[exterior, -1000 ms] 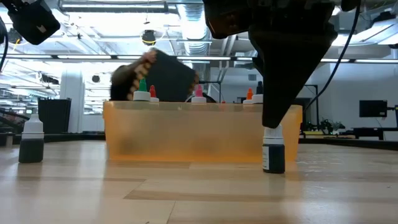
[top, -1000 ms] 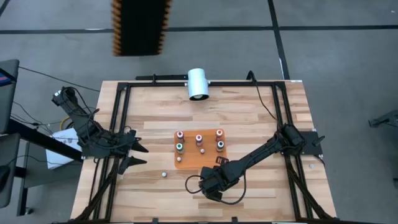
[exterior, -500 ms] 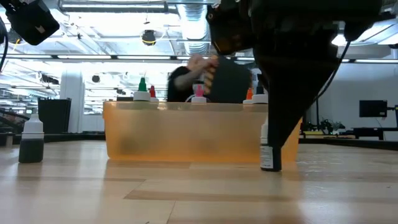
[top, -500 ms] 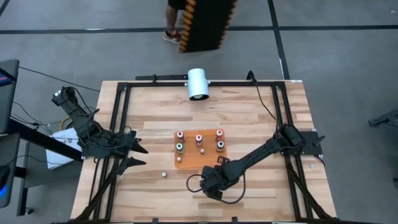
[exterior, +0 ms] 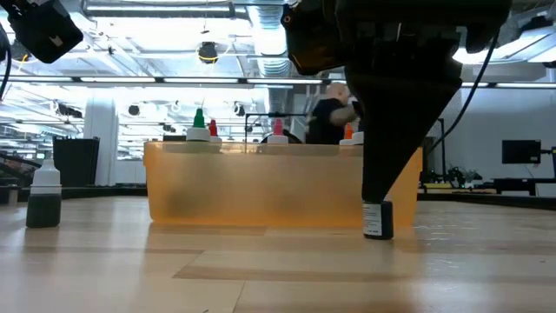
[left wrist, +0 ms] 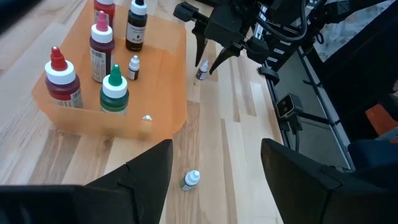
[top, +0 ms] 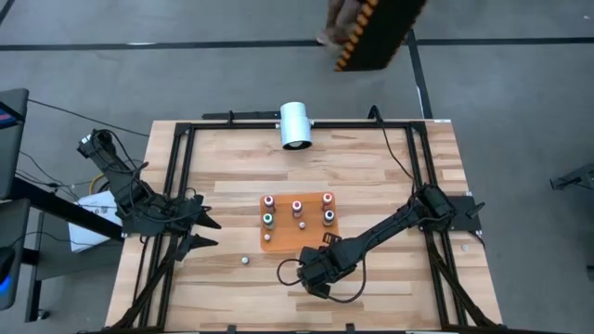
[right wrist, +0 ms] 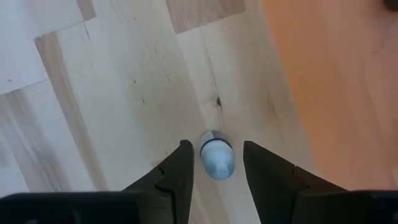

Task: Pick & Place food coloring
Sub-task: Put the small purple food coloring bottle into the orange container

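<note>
While the wooden table (top: 371, 176) fills most of the high view, a black frame (top: 176, 186) runs round its edges and both dark arms reach inward from its sides.

Right arm stretches from about 3 o'clock toward table centre-front. Right gripper (top: 299, 275) points down at roughly 6 o'clock from the tray, just off its front edge. Its fingers (right wrist: 176, 174) straddle a small bottle (right wrist: 216, 157) with a pale cap; a sliver of wood shows on each side of the cap, so the claw reads as parted around the bottle, not clamped on it. Low view shows the same bottle (exterior: 376, 218) upright under the gripper; whether it touches the wood, cannot tell.

Left arm waits at 9 o'clock, left gripper (top: 204, 230) spread wide, grasping nothing, well apart from the tray.

White cylinder (top: 296, 124) lies at 12 o'clock on the far table edge.

Deep orange tray (top: 278, 243) sits just below centre. Food coloring bottles stand upright in it: a red-topped one (left wrist: 61, 79), a green-topped one (left wrist: 114, 93), a pink-topped one (left wrist: 101, 42), a dark bottle with white cap (left wrist: 136, 26), and a tiny white-capped one (left wrist: 133, 66).

One loose bottle (top: 244, 261) stands on bare wood at about 7 o'clock from the tray, near its front left corner.

A person (exterior: 334, 117) passes beyond the far edge.
</note>
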